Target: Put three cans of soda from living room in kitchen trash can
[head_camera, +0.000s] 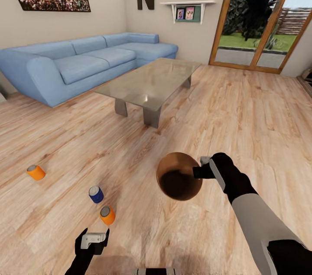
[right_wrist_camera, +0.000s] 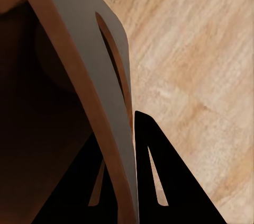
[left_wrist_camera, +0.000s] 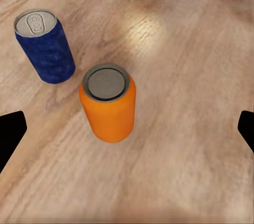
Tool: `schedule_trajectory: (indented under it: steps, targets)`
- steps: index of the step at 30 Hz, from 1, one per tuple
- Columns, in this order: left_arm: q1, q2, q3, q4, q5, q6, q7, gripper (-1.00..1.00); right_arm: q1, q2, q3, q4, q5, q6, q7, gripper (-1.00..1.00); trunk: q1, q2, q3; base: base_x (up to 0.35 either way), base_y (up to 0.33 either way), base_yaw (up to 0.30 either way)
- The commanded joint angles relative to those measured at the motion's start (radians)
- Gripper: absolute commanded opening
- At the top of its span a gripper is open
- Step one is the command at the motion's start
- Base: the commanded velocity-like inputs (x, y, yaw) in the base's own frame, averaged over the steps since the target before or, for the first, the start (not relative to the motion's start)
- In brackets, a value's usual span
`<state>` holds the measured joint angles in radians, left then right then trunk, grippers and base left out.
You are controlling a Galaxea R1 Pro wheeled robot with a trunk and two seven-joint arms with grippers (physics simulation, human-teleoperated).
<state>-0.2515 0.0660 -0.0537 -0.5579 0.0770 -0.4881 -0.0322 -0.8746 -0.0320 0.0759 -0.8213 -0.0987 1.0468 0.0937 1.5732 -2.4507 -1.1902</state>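
- living room floor: the right gripper [head_camera: 200,173] pinches the rim of the trash can [head_camera: 179,176], one finger inside the wall and one outside, holding the bin off the floor, its mouth toward the head camera, apparently to bring it to the cans.
- the left gripper [head_camera: 93,239] hovers with fingers spread wide above the near orange can [left_wrist_camera: 108,102], seemingly lining up a grasp.
- that can stands upright, long axis vertical, grey top up; the blue can [left_wrist_camera: 45,45] stands upright just beside it, apart.
- a second orange can [head_camera: 36,172] sits well apart on the wooden floor [head_camera: 242,110], standing upright, top up.
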Motion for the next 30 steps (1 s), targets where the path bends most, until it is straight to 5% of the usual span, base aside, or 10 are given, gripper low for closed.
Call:
schedule_trajectory:
  steps: [1, 11, 30]
  targets:
    - [0.000, 0.000, 0.000, 0.000, 0.000, 0.000, 0.000, 1.00, 0.000, 0.000, 0.000, -0.006, -0.021, 0.000, 0.006, -1.00, 0.004, -0.007, -0.005, 0.000, 0.000, 0.000]
    - [0.000, 0.001, -0.007, -0.001, 0.000, 0.001, -0.003, 1.00, 0.002, 0.000, 0.001, -0.032, -0.019, 0.000, 0.006, -1.00, 0.004, -0.007, -0.020, 0.016, 0.000, 0.000]
    - [0.000, 0.002, -0.030, -0.007, 0.001, 0.004, -0.002, 1.00, 0.002, 0.000, 0.004, -0.036, -0.012, 0.000, 0.002, -1.00, 0.004, -0.007, -0.026, 0.233, 0.000, 0.000]
